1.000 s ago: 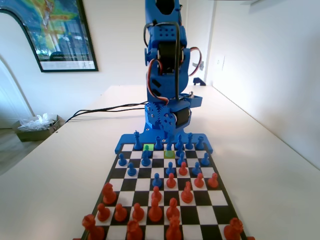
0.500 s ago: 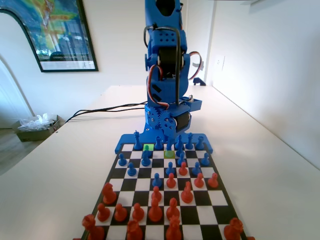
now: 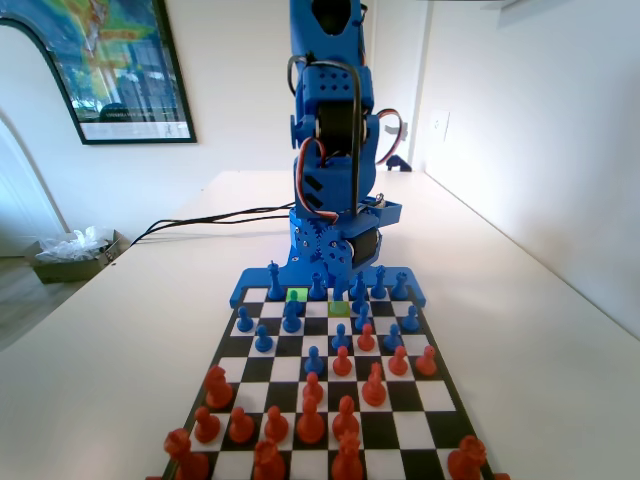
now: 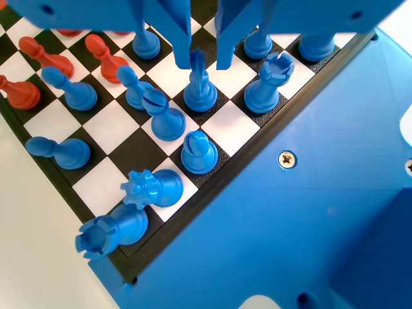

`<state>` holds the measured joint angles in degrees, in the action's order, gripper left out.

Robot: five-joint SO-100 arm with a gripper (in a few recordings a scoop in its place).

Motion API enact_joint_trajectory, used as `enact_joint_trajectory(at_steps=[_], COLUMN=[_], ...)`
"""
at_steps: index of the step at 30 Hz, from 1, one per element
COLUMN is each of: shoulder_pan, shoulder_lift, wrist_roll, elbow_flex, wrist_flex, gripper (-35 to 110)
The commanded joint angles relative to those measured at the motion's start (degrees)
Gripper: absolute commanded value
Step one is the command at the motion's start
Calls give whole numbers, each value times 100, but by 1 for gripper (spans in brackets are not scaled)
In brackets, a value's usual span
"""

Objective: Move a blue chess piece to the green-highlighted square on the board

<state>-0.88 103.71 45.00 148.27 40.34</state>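
In the wrist view, the blue arm's gripper (image 4: 205, 59) hangs low over the back rows of the board (image 4: 248, 153), its jaws apart on either side of the narrow head of a blue knight (image 4: 199, 87), not closed on it. A blue rook (image 4: 265, 84) stands just beside the knight. In the fixed view, the green-highlighted square (image 3: 296, 294) lies in the far row, left of centre, near the arm's base.

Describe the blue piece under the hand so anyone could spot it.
In the wrist view, find the board and the bare white square along its blue edge. One row in from it, under the hand, stands the blue piece; it is a knight with a narrow head.
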Motion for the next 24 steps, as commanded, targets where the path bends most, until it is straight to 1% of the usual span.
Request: enact_joint_trajectory(at_steps=[1,24], shoulder_pan=[-79,-88], shoulder_lift=[70,-141], wrist_roll=[114,123], elbow_flex=[44,132], wrist_flex=[0,-316], gripper=[8,7])
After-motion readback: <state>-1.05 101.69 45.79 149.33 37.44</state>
